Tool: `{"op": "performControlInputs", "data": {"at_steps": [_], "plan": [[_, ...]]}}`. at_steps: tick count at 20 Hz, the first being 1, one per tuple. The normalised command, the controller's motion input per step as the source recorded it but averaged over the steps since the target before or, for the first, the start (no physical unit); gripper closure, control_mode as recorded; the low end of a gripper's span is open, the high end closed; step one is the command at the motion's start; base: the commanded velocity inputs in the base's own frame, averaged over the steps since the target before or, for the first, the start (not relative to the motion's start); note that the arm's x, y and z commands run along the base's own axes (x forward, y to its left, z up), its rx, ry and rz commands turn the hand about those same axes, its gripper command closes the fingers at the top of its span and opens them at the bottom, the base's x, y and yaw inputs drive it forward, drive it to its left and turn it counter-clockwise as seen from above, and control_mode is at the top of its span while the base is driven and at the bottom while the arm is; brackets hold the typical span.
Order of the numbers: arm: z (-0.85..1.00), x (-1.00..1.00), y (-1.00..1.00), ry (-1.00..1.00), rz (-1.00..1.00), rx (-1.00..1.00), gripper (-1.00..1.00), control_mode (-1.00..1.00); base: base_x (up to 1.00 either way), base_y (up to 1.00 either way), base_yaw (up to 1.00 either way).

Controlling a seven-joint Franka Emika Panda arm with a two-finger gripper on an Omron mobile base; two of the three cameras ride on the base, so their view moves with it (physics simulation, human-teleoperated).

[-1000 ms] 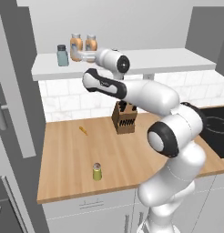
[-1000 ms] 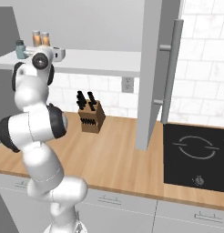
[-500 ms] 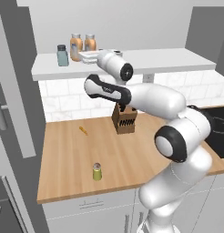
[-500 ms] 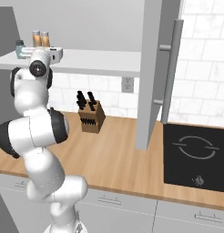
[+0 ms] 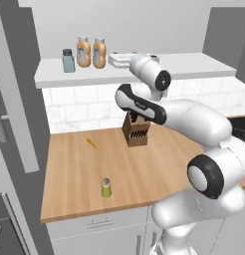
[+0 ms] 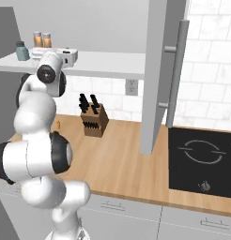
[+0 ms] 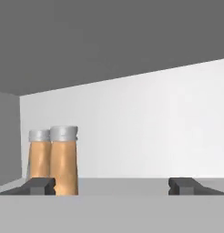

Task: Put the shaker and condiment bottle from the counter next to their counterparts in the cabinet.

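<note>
Two alike orange-tan bottles stand side by side on the cabinet's (image 5: pixel 194 67) white shelf. The condiment bottle (image 5: pixel 99 53) is the one nearer my hand and its counterpart (image 5: pixel 83 52) is on its left. A blue-grey shaker (image 5: pixel 68 60) with a dark cap stands further left. My gripper (image 5: pixel 113 60) hovers over the shelf just right of the bottles, open and holding nothing. In the hand view, both bottles (image 7: pixel 63 159) rise beyond the left fingertip (image 7: pixel 38 185) of the open gripper (image 7: pixel 112 185). The yellow-green shaker (image 5: pixel 106 188) stands upright on the wooden counter (image 5: pixel 159 164) near its front edge.
A wooden knife block (image 5: pixel 135 130) stands at the back of the counter under the arm. A small orange item (image 5: pixel 91 143) lies to its left. A black cooktop (image 6: pixel 202 159) sits at the right. A tall grey panel (image 6: pixel 157 70) with a handle hangs over the counter.
My hand has drawn back to the right along the shelf, away from the orange bottles, which stay standing. The shaker on the counter has not moved.
</note>
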Motion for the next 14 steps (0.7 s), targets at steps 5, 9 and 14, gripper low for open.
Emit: {"op": "performControlInputs", "data": {"at_steps": [5,9,14], "plan": [[0.03,-1.0,-0.39,0.07,-0.19,0.11,-1.0,-1.0,0.0,0.0,0.0],[0.28,-0.96,-0.2,0.18,-0.15,0.13,-1.0,-1.0,0.0,0.0,0.0],[0.2,-0.83,-0.05,0.33,-0.09,0.11,-1.0,-1.0,0.0,0.0,0.0]]}}
